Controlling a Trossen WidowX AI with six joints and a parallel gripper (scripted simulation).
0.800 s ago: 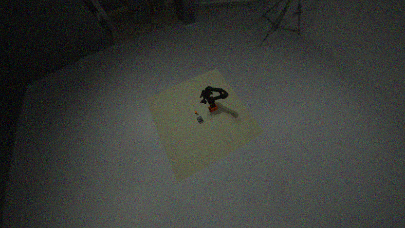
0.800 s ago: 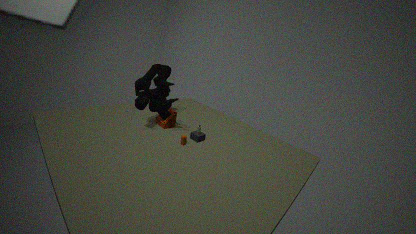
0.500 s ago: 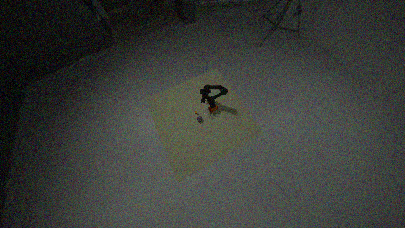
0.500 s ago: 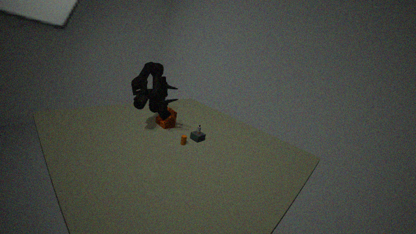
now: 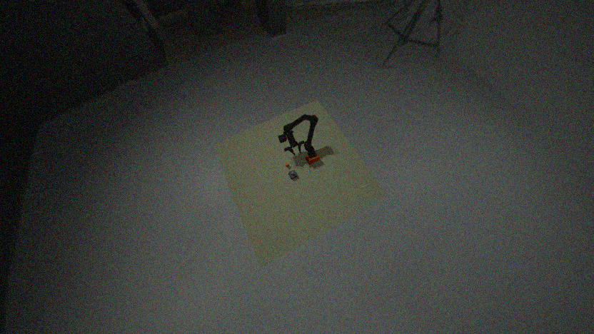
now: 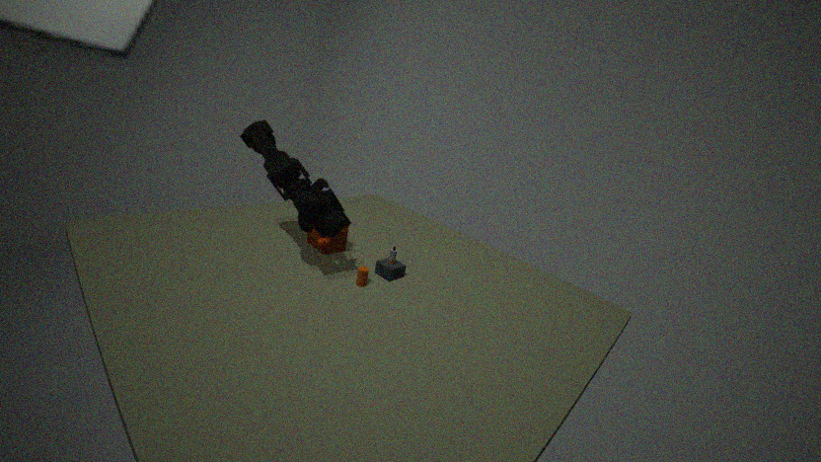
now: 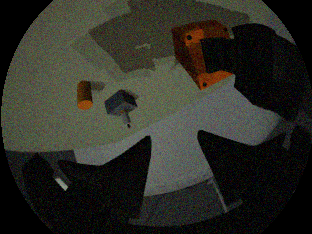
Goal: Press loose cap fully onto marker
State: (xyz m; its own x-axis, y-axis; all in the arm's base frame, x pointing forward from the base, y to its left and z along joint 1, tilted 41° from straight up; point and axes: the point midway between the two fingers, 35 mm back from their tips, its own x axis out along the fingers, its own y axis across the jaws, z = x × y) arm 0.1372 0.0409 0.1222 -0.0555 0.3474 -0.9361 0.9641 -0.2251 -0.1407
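The orange cap (image 5: 287, 165) (image 6: 362, 275) (image 7: 85, 95) stands upright on the table (image 5: 249, 190) (image 6: 286, 355) (image 7: 40, 75). The dark grey-blue holder block (image 5: 293, 175) (image 6: 390, 271) (image 7: 118, 102) sits close beside it, not touching. The pale marker (image 6: 393, 254) (image 7: 126, 118) stands upright in the block, its dark tip bare; it is hard to make out in the top view. My gripper (image 5: 297, 153) (image 7: 175, 137) is open with nothing between its fingers. It hangs above the table, on the arm-base side of the cap and block. The arm hides its fingers in the exterior view.
My orange arm base (image 5: 313, 158) (image 6: 338, 239) (image 7: 186, 55) stands on the table near the holder block. The arm's shadow falls around the base. The table's edge crosses the wrist view beyond the marker. The light is dim and the pictures are grainy.
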